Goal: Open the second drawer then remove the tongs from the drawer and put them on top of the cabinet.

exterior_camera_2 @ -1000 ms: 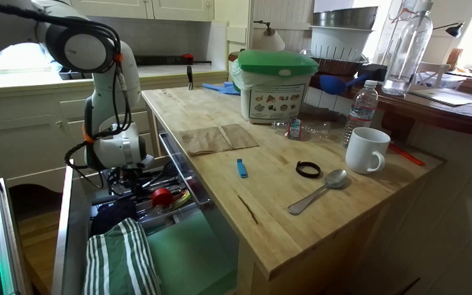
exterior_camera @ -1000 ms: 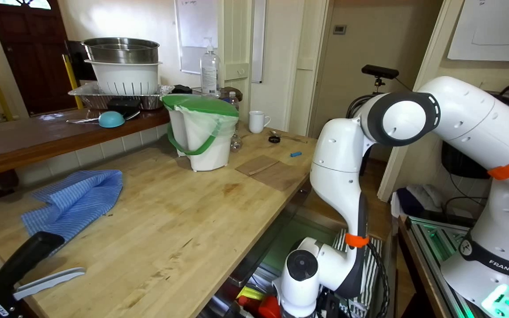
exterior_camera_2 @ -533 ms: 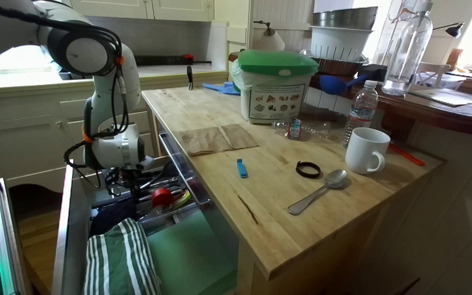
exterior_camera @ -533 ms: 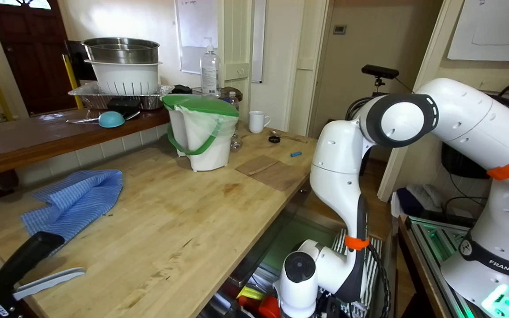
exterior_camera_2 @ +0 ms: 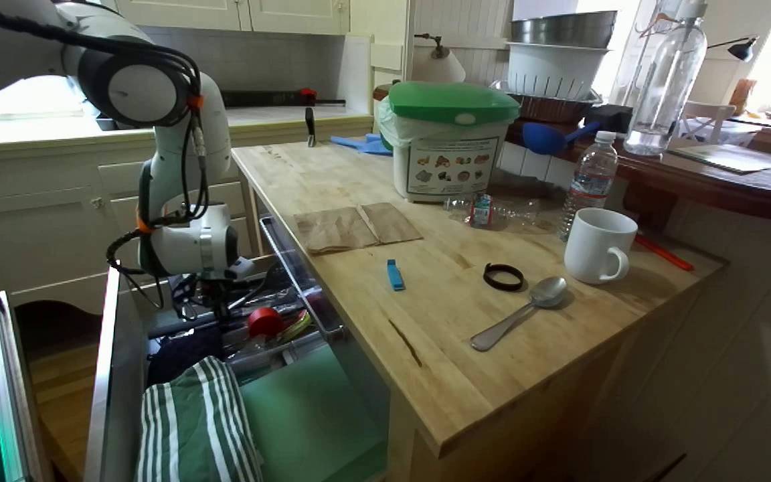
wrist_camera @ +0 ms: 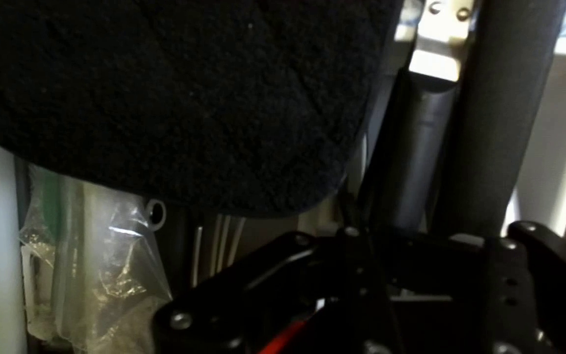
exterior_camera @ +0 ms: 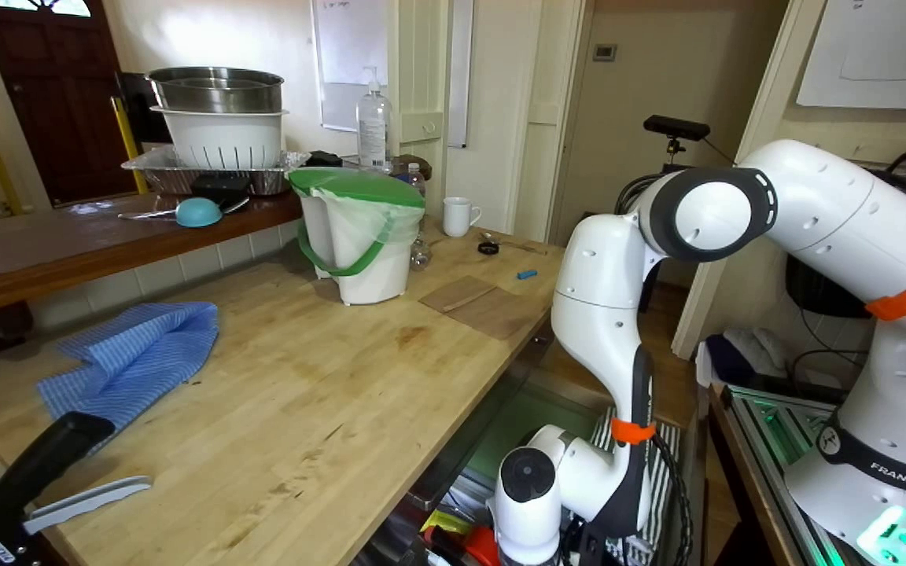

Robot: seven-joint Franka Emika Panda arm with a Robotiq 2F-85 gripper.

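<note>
The second drawer [exterior_camera_2: 100, 381] stands pulled out, full of utensils and cloths. Down inside it is my gripper [exterior_camera_2: 220, 309], largely hidden by the arm and the clutter. In the wrist view the gripper [wrist_camera: 433, 250] looks very dark, its fingers drawn together. A black handle with a silver riveted part [wrist_camera: 438, 54] runs down to it, beside a thicker dark handle [wrist_camera: 504, 118]. I cannot tell the tongs surely from these dark tools, nor whether anything is pinched. The cabinet [exterior_camera_2: 332, 179] has a light wooden top, beside and above the drawer.
A dark fuzzy pad [wrist_camera: 189, 98] and a clear bag [wrist_camera: 121, 265] crowd the gripper. A red item [exterior_camera_2: 266, 322] and a striped towel [exterior_camera_2: 201, 415] lie in the drawer. On the cabinet stand a lidded bucket [exterior_camera: 374, 251], a mug [exterior_camera_2: 600, 244] and a blue cloth [exterior_camera: 146, 346].
The arm's wrist has shifted slightly to the left in an exterior view. A dark long piece now lies across the red item there, where red showed before.
</note>
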